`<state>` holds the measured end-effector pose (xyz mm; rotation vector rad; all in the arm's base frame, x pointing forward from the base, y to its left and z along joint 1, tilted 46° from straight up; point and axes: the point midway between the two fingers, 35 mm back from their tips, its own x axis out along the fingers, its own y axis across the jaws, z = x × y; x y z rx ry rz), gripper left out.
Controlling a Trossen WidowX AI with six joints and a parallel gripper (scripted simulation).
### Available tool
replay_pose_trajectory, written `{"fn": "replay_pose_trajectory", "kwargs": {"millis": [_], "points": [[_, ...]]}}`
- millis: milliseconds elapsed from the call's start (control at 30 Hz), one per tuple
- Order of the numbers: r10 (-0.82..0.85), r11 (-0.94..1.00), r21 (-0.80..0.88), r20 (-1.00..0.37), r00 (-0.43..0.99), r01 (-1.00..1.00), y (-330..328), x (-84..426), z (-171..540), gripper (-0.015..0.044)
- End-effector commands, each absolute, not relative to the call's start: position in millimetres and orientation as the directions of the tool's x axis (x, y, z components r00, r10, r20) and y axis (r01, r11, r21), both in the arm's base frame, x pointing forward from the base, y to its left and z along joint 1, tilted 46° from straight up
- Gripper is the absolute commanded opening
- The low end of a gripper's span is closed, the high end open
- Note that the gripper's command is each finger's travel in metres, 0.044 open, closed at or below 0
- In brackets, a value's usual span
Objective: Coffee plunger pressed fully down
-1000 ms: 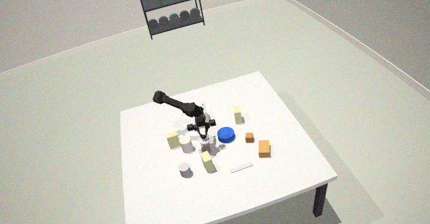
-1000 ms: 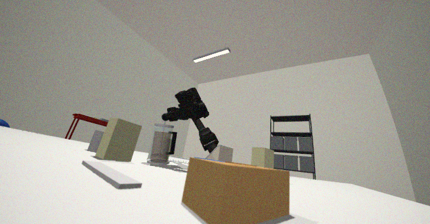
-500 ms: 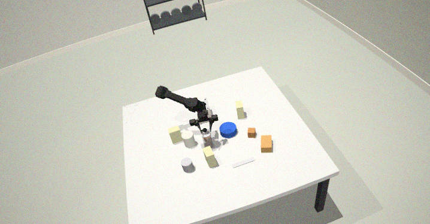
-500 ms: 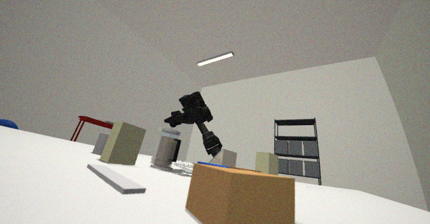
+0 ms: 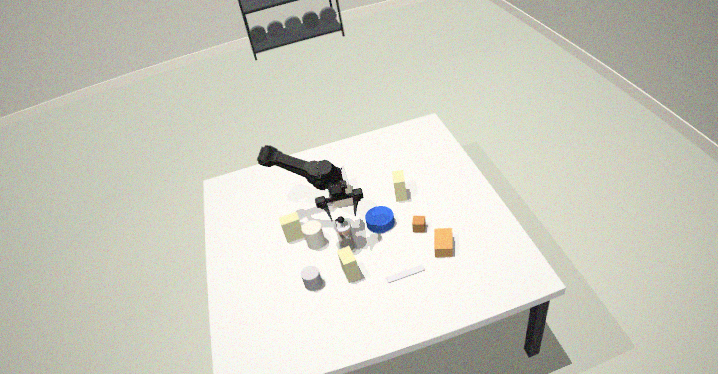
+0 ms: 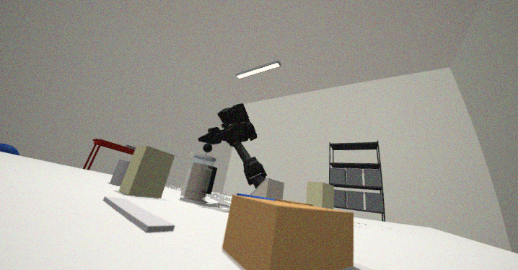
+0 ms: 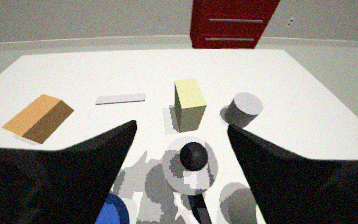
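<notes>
Gripper (image 7: 180, 135) spread wide, holding nothing, fingers either side of plunger knob (image 7: 194, 155); coffee press (image 6: 200, 177) upright; no legible writing.

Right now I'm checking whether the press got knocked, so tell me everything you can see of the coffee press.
The coffee press stands upright on the white table, a grey, glassy-looking cylinder with a pale lid and a dark handle on one side. Its black plunger knob sits low, just above the lid. The open hand hovers over it, fingers spread either side of the knob, touching nothing. A pale cylinder and a yellowish block stand close by, apart from it.
</notes>
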<state>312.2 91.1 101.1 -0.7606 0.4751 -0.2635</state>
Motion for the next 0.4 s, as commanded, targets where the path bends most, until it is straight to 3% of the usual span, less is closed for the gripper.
{"fn": "replay_pose_trajectory", "kwargs": {"millis": [0, 367], "points": [[-0.395, 0.701, -0.71, -0.304, 0.867, 0.071, 121.5, 298.7, 143.4, 0.044], [-0.395, 0.699, -0.712, -0.301, 0.868, 0.071, 124.7, 295.3, 149.3, 0.044]]}}
